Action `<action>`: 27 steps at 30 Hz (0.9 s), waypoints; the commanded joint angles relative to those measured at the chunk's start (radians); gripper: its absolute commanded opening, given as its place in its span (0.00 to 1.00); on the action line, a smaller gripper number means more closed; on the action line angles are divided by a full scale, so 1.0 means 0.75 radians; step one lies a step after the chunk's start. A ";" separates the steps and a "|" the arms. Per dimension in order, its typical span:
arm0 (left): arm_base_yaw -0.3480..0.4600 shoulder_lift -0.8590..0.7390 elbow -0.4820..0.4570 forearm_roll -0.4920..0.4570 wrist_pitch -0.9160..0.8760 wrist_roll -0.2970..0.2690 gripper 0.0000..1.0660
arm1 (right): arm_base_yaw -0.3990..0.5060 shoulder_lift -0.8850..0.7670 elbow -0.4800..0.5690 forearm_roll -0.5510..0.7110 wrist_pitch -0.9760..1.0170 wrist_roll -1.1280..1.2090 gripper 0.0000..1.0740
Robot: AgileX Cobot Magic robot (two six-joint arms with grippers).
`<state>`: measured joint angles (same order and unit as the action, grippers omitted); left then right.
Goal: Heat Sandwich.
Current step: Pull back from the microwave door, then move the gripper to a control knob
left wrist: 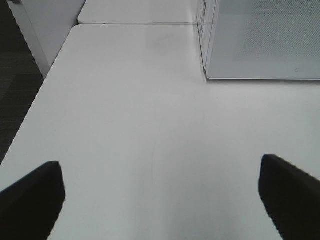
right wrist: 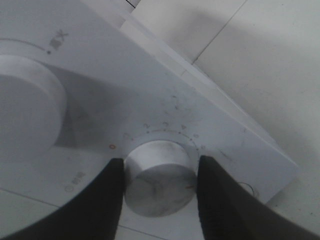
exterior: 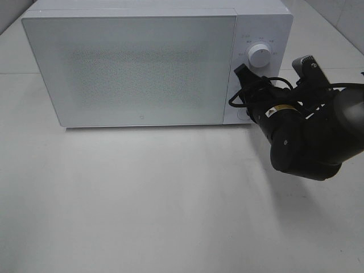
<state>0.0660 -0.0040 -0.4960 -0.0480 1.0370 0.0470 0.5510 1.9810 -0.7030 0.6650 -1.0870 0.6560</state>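
At the microwave [exterior: 131,68] panel | right gripper [right wrist: 161,162] clamped across timer dial [right wrist: 159,182], dial axis facing the wrist | left gripper [left wrist: 160,200] spread, well apart over table [left wrist: 125,100] | sandwich unseen, presumably inside the closed microwave

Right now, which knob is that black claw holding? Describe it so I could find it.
Start at the white microwave. At its right end are two round knobs. It is the lower knob, clasped between the right gripper's fingers; the upper knob stands free.

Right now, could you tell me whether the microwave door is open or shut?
Shut: the microwave door sits flush beside the control panel, with no gap showing at its edges.
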 commanded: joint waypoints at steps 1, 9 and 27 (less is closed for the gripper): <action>0.000 -0.035 0.004 -0.005 -0.011 0.000 0.95 | -0.004 -0.004 -0.012 -0.003 -0.048 0.131 0.18; 0.000 -0.035 0.004 -0.005 -0.011 0.000 0.95 | -0.004 -0.004 -0.012 -0.003 -0.072 0.405 0.18; 0.000 -0.035 0.004 -0.005 -0.011 0.000 0.95 | -0.004 -0.004 -0.012 0.027 -0.071 0.981 0.18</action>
<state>0.0660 -0.0040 -0.4960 -0.0480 1.0370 0.0470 0.5510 1.9870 -0.7010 0.6810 -1.0990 1.3470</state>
